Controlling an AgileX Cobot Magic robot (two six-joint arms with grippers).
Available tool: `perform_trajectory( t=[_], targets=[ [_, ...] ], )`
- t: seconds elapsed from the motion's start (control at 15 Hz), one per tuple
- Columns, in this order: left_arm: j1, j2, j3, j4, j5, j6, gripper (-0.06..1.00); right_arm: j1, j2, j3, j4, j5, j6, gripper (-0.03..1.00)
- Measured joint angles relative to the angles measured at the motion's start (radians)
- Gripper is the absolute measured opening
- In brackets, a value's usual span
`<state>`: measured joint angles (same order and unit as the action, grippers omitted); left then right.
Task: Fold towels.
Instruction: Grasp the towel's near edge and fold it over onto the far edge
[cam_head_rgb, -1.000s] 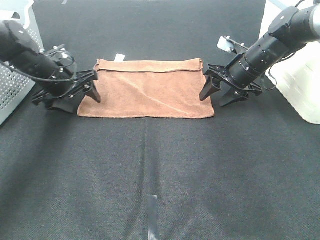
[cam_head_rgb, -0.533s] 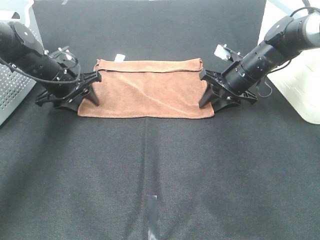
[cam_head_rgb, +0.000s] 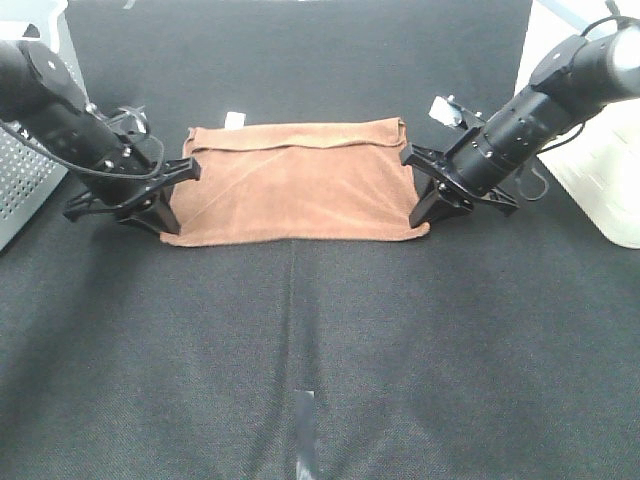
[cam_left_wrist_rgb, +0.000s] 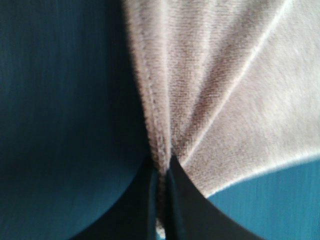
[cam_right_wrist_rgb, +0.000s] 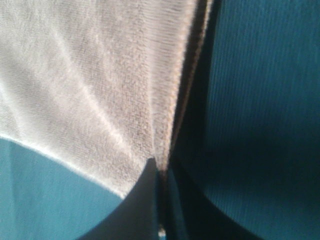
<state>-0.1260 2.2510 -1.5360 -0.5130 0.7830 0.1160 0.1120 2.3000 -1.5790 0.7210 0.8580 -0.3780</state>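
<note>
Both jaws have closed since earlier: left gripper (cam_head_rgb: 168, 222) pinches the near-left corner of the towel (cam_head_rgb: 300, 185), right gripper (cam_head_rgb: 420, 220) its near-right corner, the cloth, judged soft and light, lying flat on the black mat (cam_head_rgb: 300, 340), best gripped at hemmed corners.

Even overhead light; blurry wrist close-ups.

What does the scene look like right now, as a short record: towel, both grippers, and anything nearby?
towel: reddish-brown, spread on the black table cover, white tag at its far edge
left gripper: shut on the towel's near left corner
right gripper: shut on the towel's near right corner
nearby: grey perforated basket at far left, white bin at far right
</note>
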Motion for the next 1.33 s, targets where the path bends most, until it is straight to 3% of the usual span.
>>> perform_trajectory(
  t=[0.2, 0.4, 0.6, 0.73, 0.93, 1.33],
  targets=[
    [0.001, -0.117, 0.15, 0.014, -0.031, 0.001, 0.01, 0.0, -0.109, 0.192, 0.0, -0.044, -0.012, 0.0],
    [0.001, -0.271, 0.434, 0.018, -0.084, 0.046, 0.01, 0.0, -0.244, 0.408, 0.006, -0.073, -0.044, 0.0],
    [0.001, -0.349, 0.559, 0.01, -0.162, 0.053, 0.01, 0.003, -0.29, 0.499, 0.012, -0.082, -0.071, 0.0],
    [0.001, -0.363, 0.539, 0.01, -0.178, 0.053, 0.01, 0.003, -0.292, 0.478, 0.012, -0.081, -0.086, 0.0],
    [0.001, -0.363, 0.402, 0.011, -0.172, 0.018, 0.01, 0.003, -0.29, 0.364, 0.003, -0.07, -0.086, 0.0],
    [0.044, -0.22, 0.179, 0.014, -0.131, -0.031, 0.01, 0.003, -0.167, 0.034, -0.046, -0.016, -0.052, 0.0]
  ],
)
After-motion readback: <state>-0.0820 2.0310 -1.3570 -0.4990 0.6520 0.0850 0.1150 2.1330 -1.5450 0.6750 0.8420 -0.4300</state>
